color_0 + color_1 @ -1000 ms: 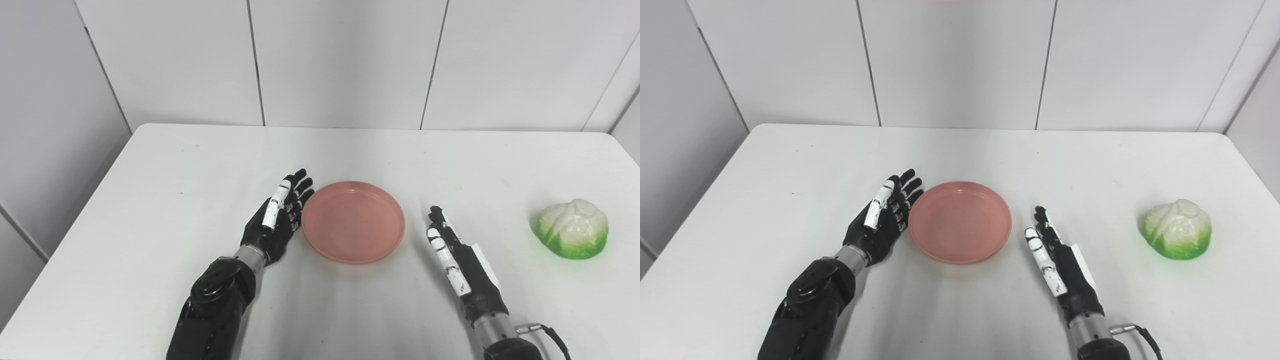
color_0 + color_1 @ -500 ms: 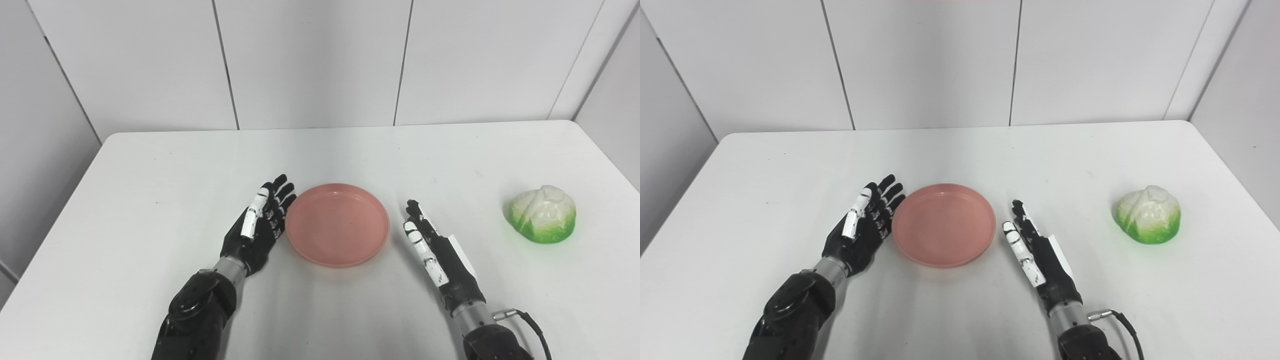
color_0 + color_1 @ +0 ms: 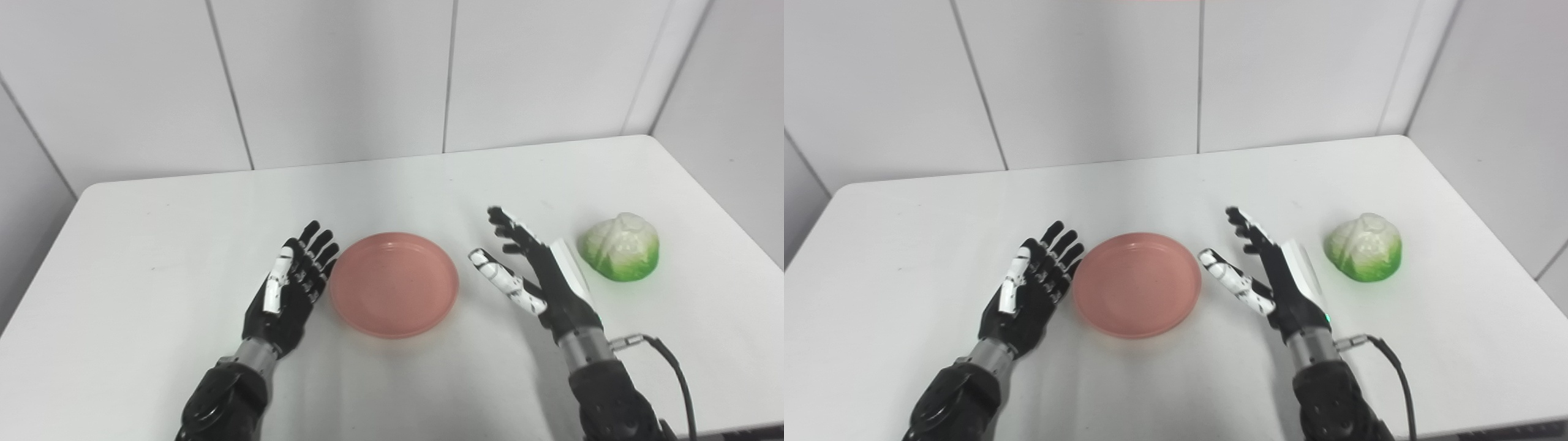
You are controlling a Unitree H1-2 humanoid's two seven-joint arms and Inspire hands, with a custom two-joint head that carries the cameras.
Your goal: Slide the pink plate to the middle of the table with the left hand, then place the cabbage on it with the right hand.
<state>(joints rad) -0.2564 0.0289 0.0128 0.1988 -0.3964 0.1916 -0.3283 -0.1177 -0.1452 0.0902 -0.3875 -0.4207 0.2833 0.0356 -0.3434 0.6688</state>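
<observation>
One plate (image 3: 394,285) and one cabbage (image 3: 620,255) sit on the table (image 3: 153,245); the left hand (image 3: 289,291) and right hand (image 3: 538,280) are spread wide, holding nothing.

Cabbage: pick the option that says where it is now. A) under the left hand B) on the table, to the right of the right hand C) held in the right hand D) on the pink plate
B: the cabbage sits on the table, beyond the open right hand, with the pink plate empty.
</observation>
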